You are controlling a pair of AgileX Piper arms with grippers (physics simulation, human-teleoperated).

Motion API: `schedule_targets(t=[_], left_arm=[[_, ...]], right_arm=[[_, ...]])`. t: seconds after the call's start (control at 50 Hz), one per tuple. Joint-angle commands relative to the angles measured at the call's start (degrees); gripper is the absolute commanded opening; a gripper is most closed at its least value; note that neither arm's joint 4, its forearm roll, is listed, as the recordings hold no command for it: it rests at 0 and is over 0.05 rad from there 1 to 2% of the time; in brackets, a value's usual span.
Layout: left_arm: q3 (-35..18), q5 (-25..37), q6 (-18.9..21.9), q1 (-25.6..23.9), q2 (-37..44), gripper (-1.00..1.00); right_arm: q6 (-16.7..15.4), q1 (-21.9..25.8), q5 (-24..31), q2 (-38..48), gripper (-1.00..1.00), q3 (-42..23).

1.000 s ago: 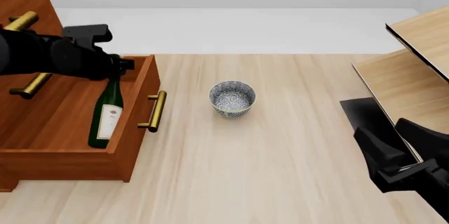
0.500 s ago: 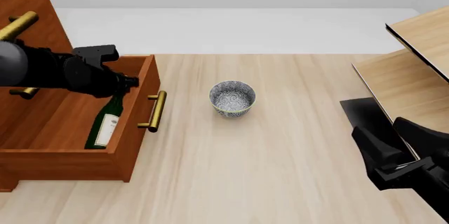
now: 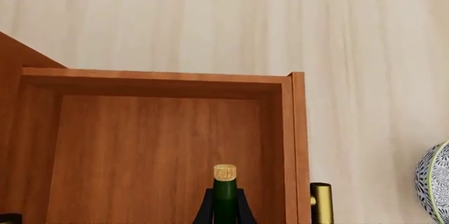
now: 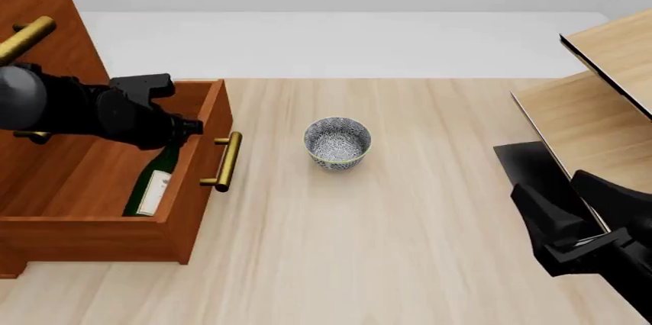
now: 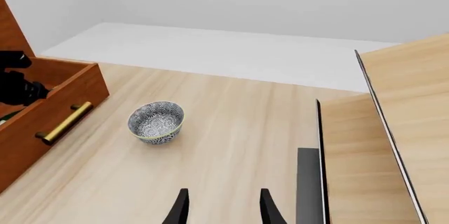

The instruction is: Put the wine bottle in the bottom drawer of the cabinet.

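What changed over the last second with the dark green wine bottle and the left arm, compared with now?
The left gripper lowered into the open reddish-brown wooden bottom drawer, tipping the dark green glass wine bottle from nearly upright to a steep lean. The fingers still flank its neck below the tan cork. The small patterned bowl, the right gripper and the drawer stayed as they were.

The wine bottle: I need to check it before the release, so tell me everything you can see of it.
The wine bottle is slim, dark green glass with a white label and a tan cork. It leans steeply inside the open bottom drawer, base toward the near side, neck up toward the left gripper. In the left wrist view the gripper's fingers sit on either side of the neck, just below the cork.
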Motion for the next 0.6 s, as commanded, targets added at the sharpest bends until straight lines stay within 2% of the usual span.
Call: schedule_targets(t=[0.02, 0.14, 0.16, 0.18, 0.38, 0.4, 0.42, 0.46, 0.48, 0.6], left_arm=[[-0.09, 1.17, 0.45, 0.39, 0.62, -1.0], [-0.24, 1.58, -0.17, -0.2, 0.38, -1.0], [-0.68, 1.8, 1.03, 1.22, 0.86, -1.0], [-0.83, 1.8, -0.26, 1.05, 1.18, -1.0], [-0.33, 1.88, -1.31, -0.49, 0.85, -1.0], [-0.29, 1.84, -1.64, -0.72, 0.88, 1.0], [-0.25, 1.8, -1.67, -0.84, 0.9, -1.0], [-0.31, 1.79, -1.47, -0.67, 1.05, -1.0], [-0.09, 1.71, -1.77, -1.28, 0.94, 1.0], [-0.21, 1.81, -2.14, -1.39, 0.91, 1.0]], right_arm=[[0.01, -0.12, 0.53, -0.68, 1.0, 0.0], [0.08, 0.0, 0.2, -0.33, 1.0, 0.0], [0.07, -0.01, 0.12, -0.24, 1.0, 0.0], [0.09, -0.03, 0.1, -0.21, 1.0, 0.0], [0.06, 0.09, 0.17, -0.25, 1.0, 0.0], [0.1, 0.11, 0.14, -0.25, 1.0, 0.0], [0.09, 0.09, 0.05, -0.13, 1.0, 0.0], [0.07, 0.1, -0.06, -0.03, 1.0, 0.0], [0.08, 0.04, -0.08, 0.0, 1.0, 0.0], [0.07, 0.02, -0.75, 0.7, 1.0, 0.0]])
